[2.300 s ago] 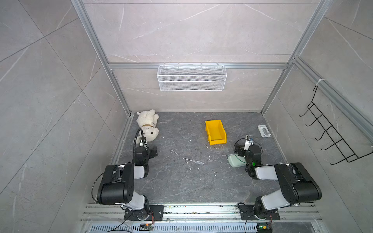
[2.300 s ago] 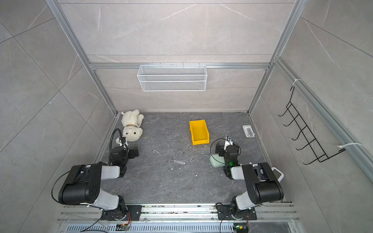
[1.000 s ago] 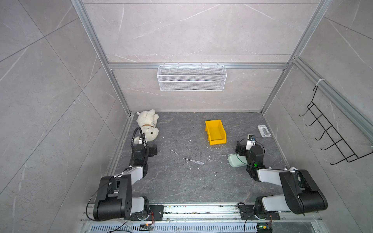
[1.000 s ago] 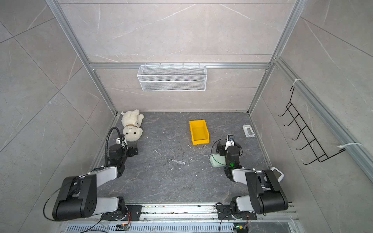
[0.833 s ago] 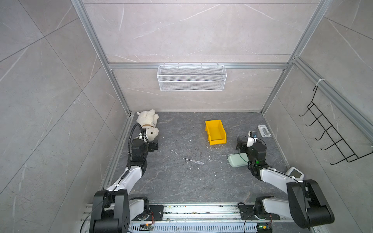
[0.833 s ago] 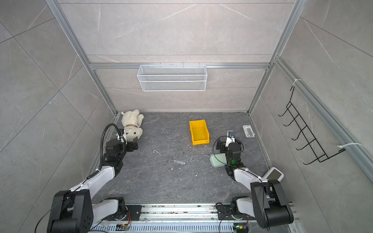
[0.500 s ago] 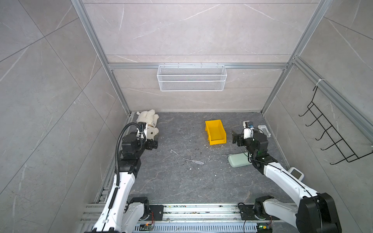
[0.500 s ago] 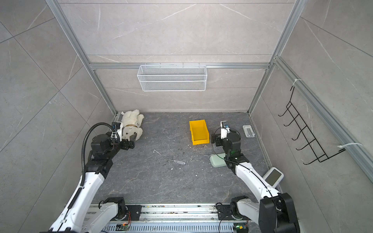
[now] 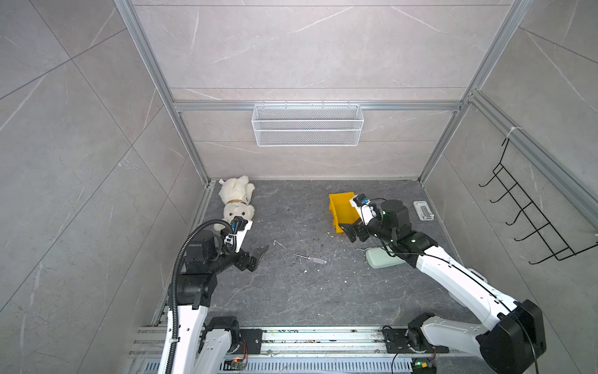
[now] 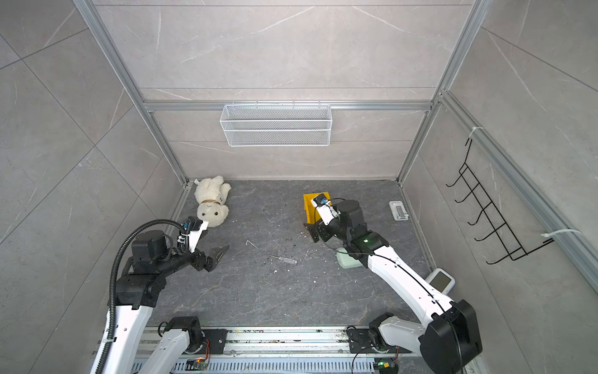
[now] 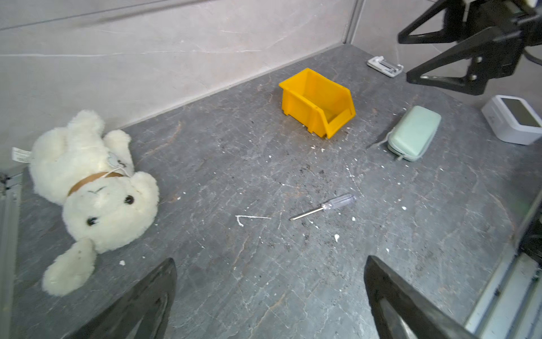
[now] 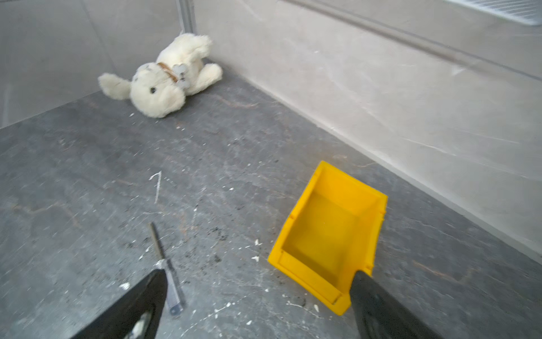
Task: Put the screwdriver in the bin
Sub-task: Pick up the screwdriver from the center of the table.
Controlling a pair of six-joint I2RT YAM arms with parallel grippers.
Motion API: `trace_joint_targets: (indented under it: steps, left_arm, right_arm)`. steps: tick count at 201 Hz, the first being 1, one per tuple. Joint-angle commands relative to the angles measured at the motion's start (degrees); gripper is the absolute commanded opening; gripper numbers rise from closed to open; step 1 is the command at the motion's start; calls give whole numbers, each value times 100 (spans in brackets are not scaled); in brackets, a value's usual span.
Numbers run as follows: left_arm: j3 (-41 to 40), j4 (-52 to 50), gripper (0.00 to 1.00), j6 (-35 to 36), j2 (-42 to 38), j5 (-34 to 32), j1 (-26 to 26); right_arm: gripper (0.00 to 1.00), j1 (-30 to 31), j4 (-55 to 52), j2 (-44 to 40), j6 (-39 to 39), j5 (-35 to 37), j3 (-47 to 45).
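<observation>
Right wrist view: my right gripper (image 12: 258,276) hangs wide open, empty; screwdriver (image 12: 169,278) lies on the floor (image 12: 88,176) just ahead of one jaw, handle toward me, shaft pointing away toward the plush toy; yellow bin (image 12: 377,229) off the other jaw.

Dark slab (image 11: 234,278) carries screwdriver (image 11: 325,207), bin (image 11: 296,105), plush toy (image 11: 96,187), pale case (image 11: 414,132), seemingly crumbs (image 11: 336,237).

The screwdriver (image 9: 311,259) lies before the bin (image 9: 339,209) (plush bear (image 9: 236,202) far left).
</observation>
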Motion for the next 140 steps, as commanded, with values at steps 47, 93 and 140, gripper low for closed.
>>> trace_joint_targets:
  steps: [47, 93, 140]
  left_arm:
    - [-600, -313, 100, 794, -32, 674, -4]
    - [-1016, 14, 100, 951, -145, 689, -11]
    - [-1280, 406, 100, 729, -104, 739, -17]
  right_arm:
    - [99, 1301, -462, 1069, -72, -152, 84]
    - [99, 1699, -279, 1836, 12, 345, -65]
    - [99, 1694, -95, 2615, -24, 136, -56]
